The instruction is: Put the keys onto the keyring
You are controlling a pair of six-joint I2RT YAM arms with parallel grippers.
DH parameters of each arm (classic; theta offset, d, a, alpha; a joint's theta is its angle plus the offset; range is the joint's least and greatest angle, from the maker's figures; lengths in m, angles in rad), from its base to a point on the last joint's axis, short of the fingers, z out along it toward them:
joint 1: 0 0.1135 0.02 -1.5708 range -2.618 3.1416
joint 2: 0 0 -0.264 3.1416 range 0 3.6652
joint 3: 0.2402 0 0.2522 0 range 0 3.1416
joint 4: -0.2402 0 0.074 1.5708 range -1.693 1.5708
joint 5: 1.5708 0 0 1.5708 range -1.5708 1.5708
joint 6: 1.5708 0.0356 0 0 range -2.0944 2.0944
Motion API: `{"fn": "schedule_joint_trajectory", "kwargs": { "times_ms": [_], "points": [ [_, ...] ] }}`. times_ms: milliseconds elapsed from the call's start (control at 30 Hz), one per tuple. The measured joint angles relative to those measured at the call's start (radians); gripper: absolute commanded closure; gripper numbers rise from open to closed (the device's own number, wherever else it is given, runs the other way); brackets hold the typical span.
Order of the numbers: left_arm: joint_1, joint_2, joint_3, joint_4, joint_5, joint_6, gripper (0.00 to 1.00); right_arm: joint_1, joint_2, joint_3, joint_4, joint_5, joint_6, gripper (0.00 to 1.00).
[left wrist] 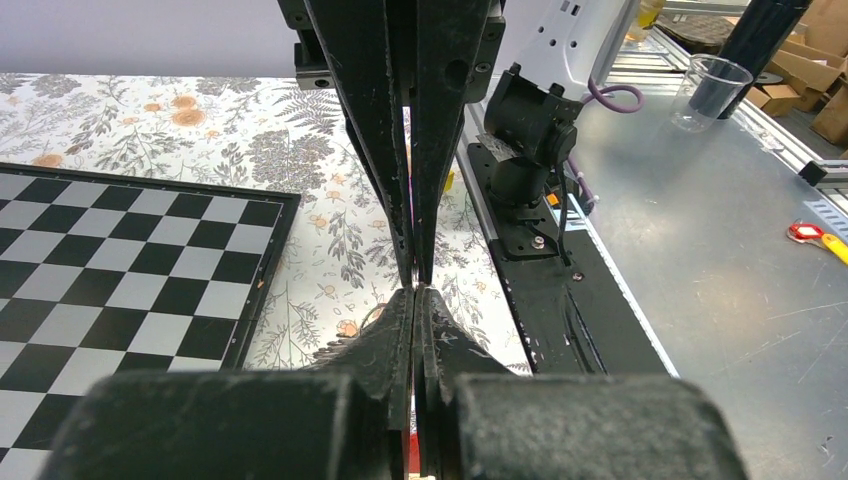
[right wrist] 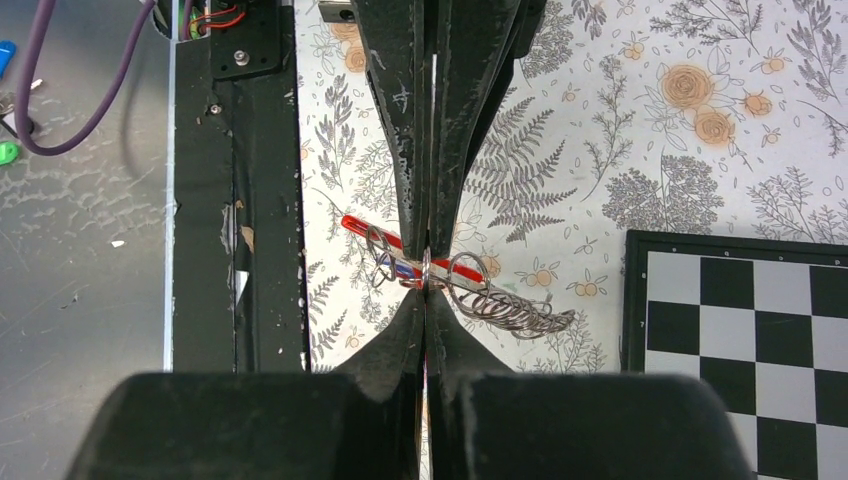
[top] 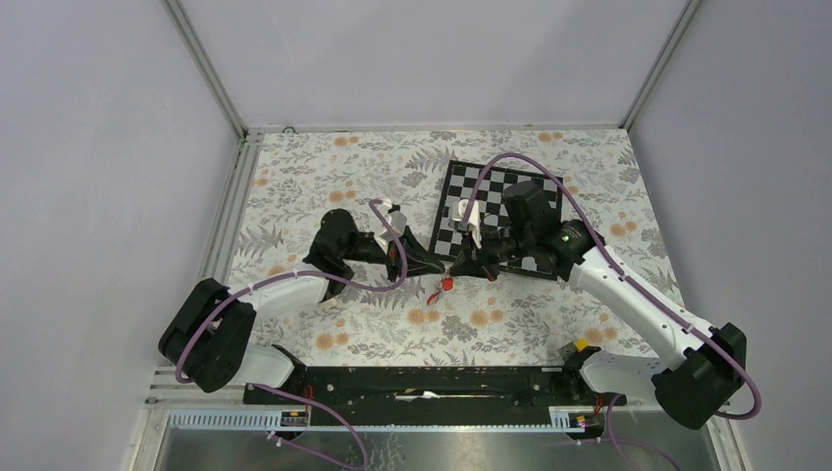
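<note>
Floral cloth (top: 549, 319) inside grey walls (top: 98, 147); chessboard (top: 491, 182) just behind the claws. Right gripper (right wrist: 426, 292) is closed at a wire loop of the keyring (right wrist: 505, 308), coil trailing beside its tips; left gripper (right wrist: 428, 248) meets it tip to tip, pressed together; which one pinches the loop is unclear. Likely risk: the keyring bunched at the tips drops if the pinch slackens or the arms pull apart.

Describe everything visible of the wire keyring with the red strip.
The keyring looks like thin silver wire: a few round loops joined to a tight coil, with a bright red strip angling off them. It sits over the floral tablecloth, where the shut right gripper and left gripper meet tip to tip at one loop; which one pinches it is unclear.
</note>
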Motion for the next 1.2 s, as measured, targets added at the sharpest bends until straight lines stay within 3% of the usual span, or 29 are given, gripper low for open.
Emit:
{"fn": "schedule_joint_trajectory", "kwargs": {
  "times_ms": [67, 233, 433, 1000, 1200],
  "points": [
    [0.0, 0.0, 0.0, 0.0, -0.005, 0.005, 0.98, 0.0, 0.003, 0.008, -0.008, 0.008, -0.005, 1.0],
    [-0.001, 0.0, 0.0, -0.024, -0.009, 0.024, 0.77, 0.0, 0.011, 0.027, -0.04, 0.026, -0.016, 1.0],
    [-0.001, 0.0, 0.008, -0.083, -0.019, 0.043, 0.7, 0.0, 0.027, 0.051, -0.084, 0.036, -0.027, 1.0],
    [-0.013, 0.0, 0.023, -0.109, -0.026, 0.053, 0.71, 0.023, 0.079, 0.099, -0.164, 0.087, -0.037, 1.0],
    [-0.018, 0.001, 0.024, -0.11, -0.027, 0.057, 0.84, 0.032, 0.087, 0.099, -0.165, 0.087, -0.037, 1.0]
  ]
}}
